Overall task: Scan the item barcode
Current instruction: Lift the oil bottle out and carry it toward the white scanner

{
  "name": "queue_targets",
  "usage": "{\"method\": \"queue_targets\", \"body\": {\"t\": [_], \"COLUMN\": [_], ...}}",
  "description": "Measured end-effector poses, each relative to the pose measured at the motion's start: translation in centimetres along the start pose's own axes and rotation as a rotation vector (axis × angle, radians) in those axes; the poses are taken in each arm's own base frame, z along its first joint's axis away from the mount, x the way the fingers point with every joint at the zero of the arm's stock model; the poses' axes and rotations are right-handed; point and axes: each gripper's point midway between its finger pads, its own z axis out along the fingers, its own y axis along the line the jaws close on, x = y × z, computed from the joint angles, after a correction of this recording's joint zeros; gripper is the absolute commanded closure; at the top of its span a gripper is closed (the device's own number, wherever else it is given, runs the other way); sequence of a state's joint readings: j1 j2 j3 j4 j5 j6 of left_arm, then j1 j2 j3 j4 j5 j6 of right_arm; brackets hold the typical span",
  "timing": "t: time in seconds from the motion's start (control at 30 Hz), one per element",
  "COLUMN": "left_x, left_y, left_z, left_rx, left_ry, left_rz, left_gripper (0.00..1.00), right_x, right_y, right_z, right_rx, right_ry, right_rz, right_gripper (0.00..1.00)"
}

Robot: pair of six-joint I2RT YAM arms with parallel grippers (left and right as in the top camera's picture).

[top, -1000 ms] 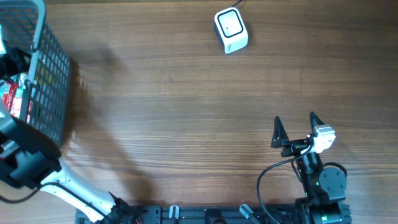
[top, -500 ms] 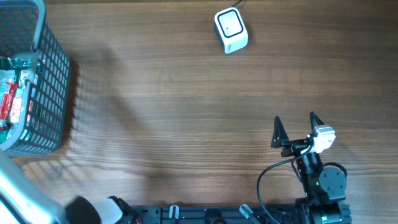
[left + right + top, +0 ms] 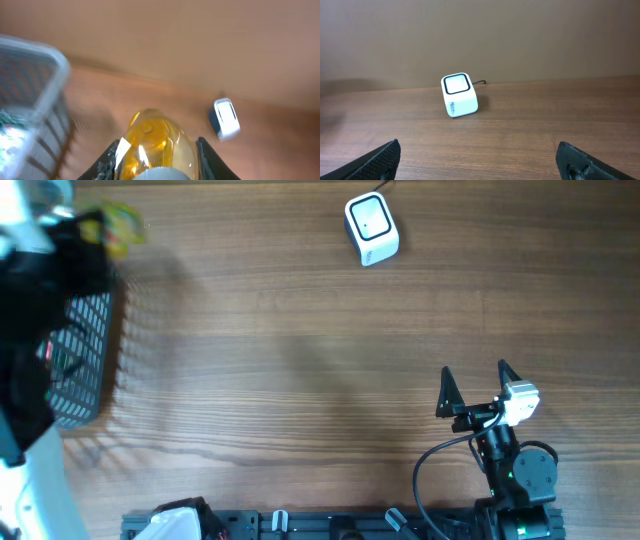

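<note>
The left gripper (image 3: 159, 150) squeezes a shiny yellow item (image 3: 150, 142) tight between its two fingers. The item pokes out past the fingertips. A grey basket (image 3: 35, 95) sits to the left of these fingers. The white scanner (image 3: 226, 117) sits ahead of them and a bit to the right, well apart from the item. The right gripper (image 3: 477, 147) has its fingers spread wide and holds nothing. The scanner sits ahead of those fingers, between them, on the wooden table (image 3: 550, 115).

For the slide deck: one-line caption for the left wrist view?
Left gripper holding a yellow packet, gray wire basket at image left, white scanner on the wooden table ahead.
</note>
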State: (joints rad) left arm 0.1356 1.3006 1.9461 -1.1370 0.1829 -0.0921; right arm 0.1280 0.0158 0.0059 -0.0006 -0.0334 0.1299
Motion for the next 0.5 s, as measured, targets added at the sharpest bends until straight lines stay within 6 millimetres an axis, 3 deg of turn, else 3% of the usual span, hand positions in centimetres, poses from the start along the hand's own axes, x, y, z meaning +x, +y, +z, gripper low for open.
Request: {"method": "queue_targets", "body": {"t": [0.23, 0.5], "left_x": [7.0, 15.6], "left_y": [-6.5, -16.8], "left_z": [6.2, 14.2], "left_rx": [0.014, 0.076], "left_ry": [0.292, 0.498], "left_rz": [0.040, 0.094], "left_gripper": [0.74, 0.75], "right_x": [0.0, 0.0], "right_y": [0.0, 0.0], "right_z": [0.0, 0.0], "right_rx": [0.000, 0.000], "right_ry": [0.000, 0.000], "right_rz": [0.000, 0.000], "right_gripper": [0.00, 0.00]}}
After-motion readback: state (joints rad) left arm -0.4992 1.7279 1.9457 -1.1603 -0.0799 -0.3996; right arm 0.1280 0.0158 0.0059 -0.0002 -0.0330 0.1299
